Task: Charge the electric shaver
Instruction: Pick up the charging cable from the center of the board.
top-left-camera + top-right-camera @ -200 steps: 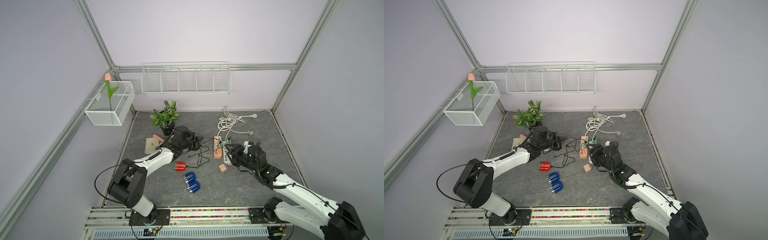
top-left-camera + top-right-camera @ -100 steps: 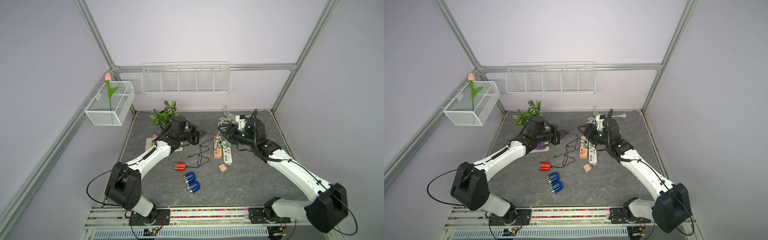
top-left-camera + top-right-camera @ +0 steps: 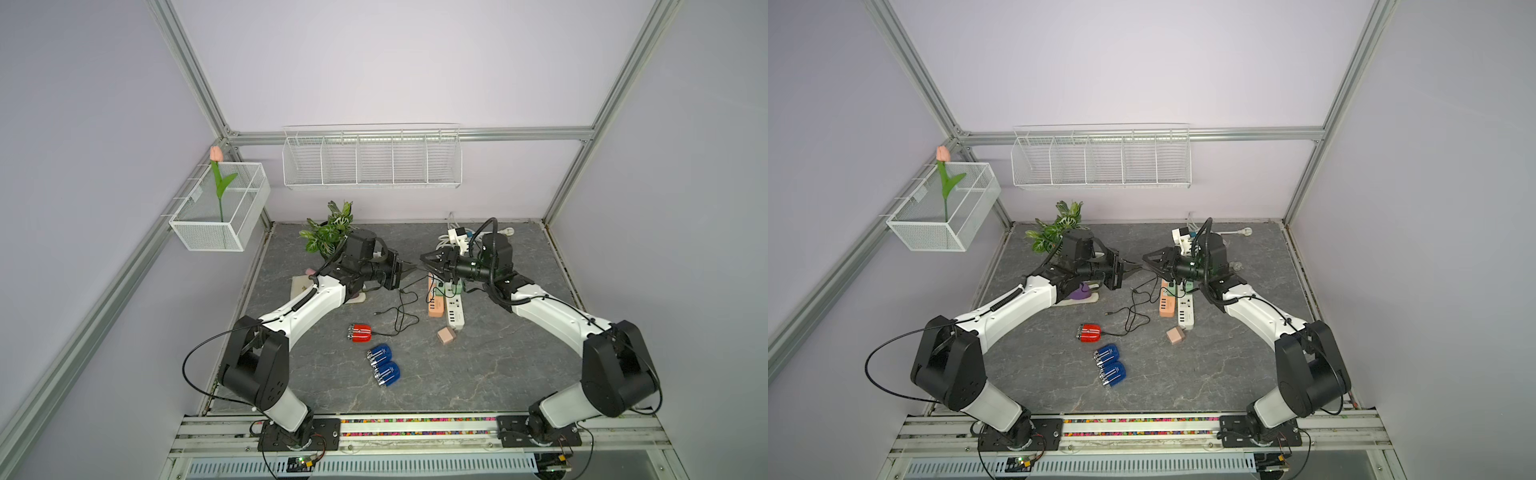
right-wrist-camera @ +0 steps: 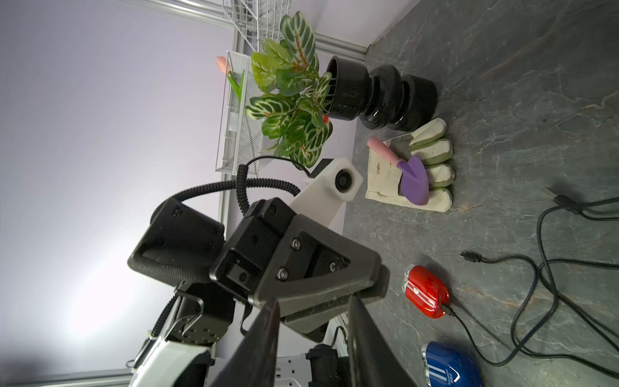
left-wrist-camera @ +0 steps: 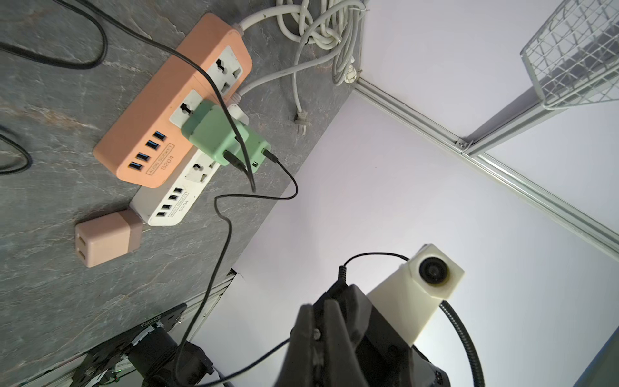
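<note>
Both arms rose, meeting tip to tip: left gripper (image 3: 410, 269) pinches black cable (image 5: 230, 231); right gripper (image 3: 426, 264) stands half open. On table (image 3: 478, 365) lies red shaver (image 3: 360, 333). Label on orange strip (image 5: 140, 134) reads "4USB SOCKET S204".

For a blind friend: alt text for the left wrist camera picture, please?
A green charger block with black cables stands over an orange power strip and a white power strip, side by side; a pink plug lies nearby.
</note>
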Motion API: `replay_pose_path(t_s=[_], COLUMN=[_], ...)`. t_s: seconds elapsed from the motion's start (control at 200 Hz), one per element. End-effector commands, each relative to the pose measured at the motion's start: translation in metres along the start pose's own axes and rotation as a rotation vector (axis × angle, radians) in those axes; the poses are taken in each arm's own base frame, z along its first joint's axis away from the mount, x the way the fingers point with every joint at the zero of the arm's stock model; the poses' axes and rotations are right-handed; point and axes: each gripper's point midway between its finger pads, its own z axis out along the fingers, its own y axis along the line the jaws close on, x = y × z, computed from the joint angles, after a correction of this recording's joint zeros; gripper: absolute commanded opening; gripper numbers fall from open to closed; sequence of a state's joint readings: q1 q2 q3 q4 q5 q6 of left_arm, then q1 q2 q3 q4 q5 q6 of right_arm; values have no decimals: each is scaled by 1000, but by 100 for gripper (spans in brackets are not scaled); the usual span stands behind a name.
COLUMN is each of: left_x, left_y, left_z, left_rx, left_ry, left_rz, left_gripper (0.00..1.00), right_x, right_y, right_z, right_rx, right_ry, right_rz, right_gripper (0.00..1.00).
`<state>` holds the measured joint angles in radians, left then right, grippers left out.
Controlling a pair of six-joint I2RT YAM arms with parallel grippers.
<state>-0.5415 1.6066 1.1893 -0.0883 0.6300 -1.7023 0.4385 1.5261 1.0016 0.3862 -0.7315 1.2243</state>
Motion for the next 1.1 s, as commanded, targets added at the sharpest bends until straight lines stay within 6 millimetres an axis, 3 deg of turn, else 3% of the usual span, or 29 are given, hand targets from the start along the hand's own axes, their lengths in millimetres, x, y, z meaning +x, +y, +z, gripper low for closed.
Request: replay_pose_path(t_s=[0.0, 0.16, 0.265, 0.38, 0.6, 0.81, 1.095], left_x=[5, 6, 7, 7, 8, 13, 10], left_y=[-15, -17, -11, -8, -18, -18, -19], left_z=[1, 2, 0, 0, -1, -4, 4], left_rx=[20, 20, -8, -16, 5, -5, 3], left_ry=[26, 29, 22, 21, 23, 39, 54], left_rz=[13, 18, 21, 20, 28, 20, 3], left_gripper=[0, 0, 0, 0, 0, 0, 0], right_x=[9, 10, 1, 0, 2, -27, -6], right_y=[-1, -16, -11, -10, -37, -34, -4], right_z=[2, -3, -9, -6, -11, -39, 7], right_rx=[-37, 31, 34, 34, 104, 115, -146], right_ry=[38, 23, -19, -6, -45, -189, -4], right_rz=[20, -5, -51, -48, 10, -103, -106], right_gripper=[35, 46, 55, 57, 60, 70, 68])
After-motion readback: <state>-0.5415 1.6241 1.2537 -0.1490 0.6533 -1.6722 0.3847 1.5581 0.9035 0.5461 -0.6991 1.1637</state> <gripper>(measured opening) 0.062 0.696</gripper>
